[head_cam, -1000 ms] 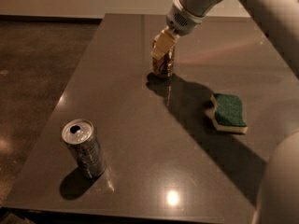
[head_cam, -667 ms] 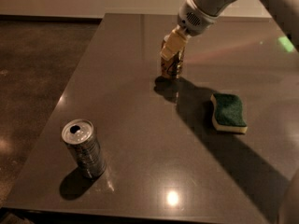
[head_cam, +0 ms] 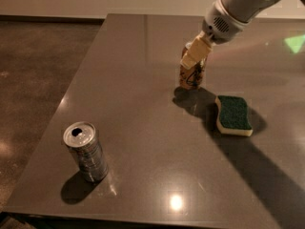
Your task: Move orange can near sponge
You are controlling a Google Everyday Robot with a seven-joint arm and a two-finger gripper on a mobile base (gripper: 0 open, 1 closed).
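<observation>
**Orange can (head_cam: 192, 77): held high on body, just short of sponge**

Gripper (head_cam: 194, 57) reaches in from upper right, fingers clamped across the can's upper half; can upright at mid-table, near the sponge (head_cam: 233, 114) but apart, up-left of it; can't tell if its base touches the table (head_cam: 133, 46); thin metal wall, probably light, smooth, slippery, dents if squeezed hard; best hold looks like mid-to-upper body, moderate force, kept vertical; silver can (head_cam: 86, 151) well apart, front left.

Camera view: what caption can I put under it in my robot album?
The gripper holds the orange can close to the sponge, while a silver can stands apart, nearer the camera.
</observation>
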